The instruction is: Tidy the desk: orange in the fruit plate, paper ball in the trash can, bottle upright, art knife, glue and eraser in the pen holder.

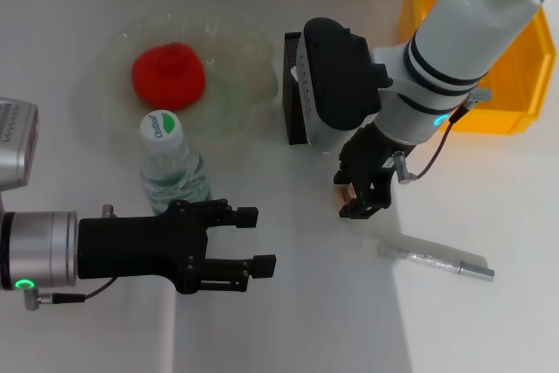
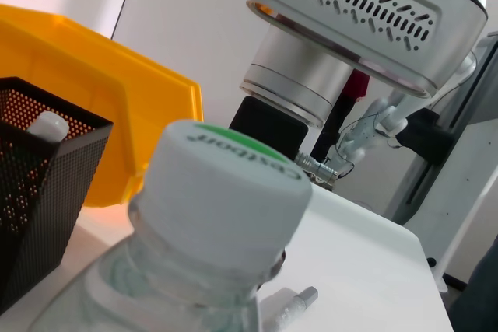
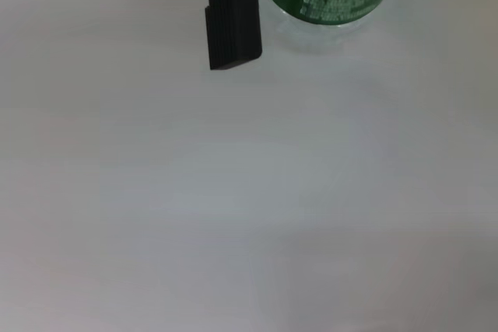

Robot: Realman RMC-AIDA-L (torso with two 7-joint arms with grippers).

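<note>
At the back right, trash can (image 1: 437, 6), bright orange-yellow. Left of it, fruit plate (image 1: 240, 50) holding the orange (image 1: 168, 74). Between the two, pen holder (image 1: 295, 85), partly hidden behind the right arm. Just in front of the plate, bottle (image 1: 170, 163) upright, white cap up. Close beside its near side, left gripper (image 1: 249, 240), jaws apart and empty. In front of the pen holder, right gripper (image 1: 360, 198) pointing down, clamped on a small round green container, probably the glue (image 1: 347, 191). Nearer right, a slim silvery pen-like tool (image 1: 435, 259) lying flat on the table (image 1: 288, 329).
</note>
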